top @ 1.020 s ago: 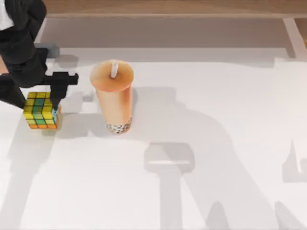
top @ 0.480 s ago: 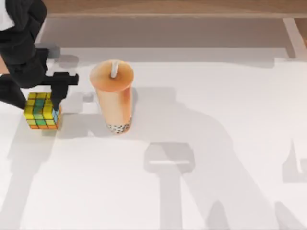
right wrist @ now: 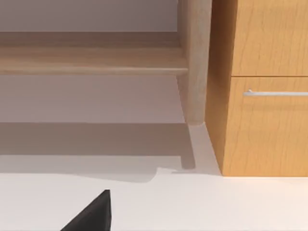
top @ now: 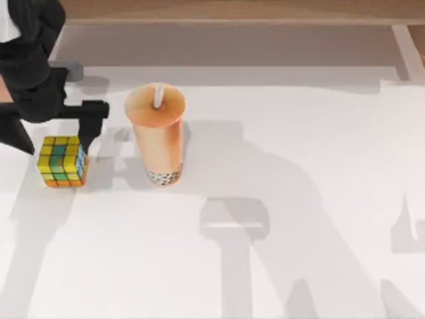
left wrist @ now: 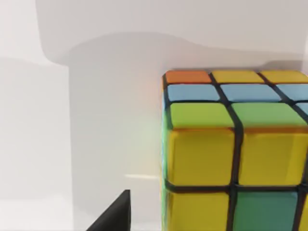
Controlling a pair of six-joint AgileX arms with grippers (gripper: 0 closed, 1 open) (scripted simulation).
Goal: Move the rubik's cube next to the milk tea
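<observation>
rubik's cube [top: 61, 161], yellow-green-orange stickers, black grid lines

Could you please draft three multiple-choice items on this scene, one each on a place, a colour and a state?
1. Where is the rubik's cube relative to the milk tea?
A. At its left, apart
B. At its right
C. Stacked on its lid

2. What colour is the milk tea's lid?
A. Blue
B. Orange
C. Green

3. How do the left gripper's jaws stand?
A. Clamped on the milk tea
B. Clamped on the straw
C. Open, above the cube

Answers: 1 A, bare table shows between them; 2 B, the flat top is orange; 3 C, a finger stands at each side, off the cube.
</observation>
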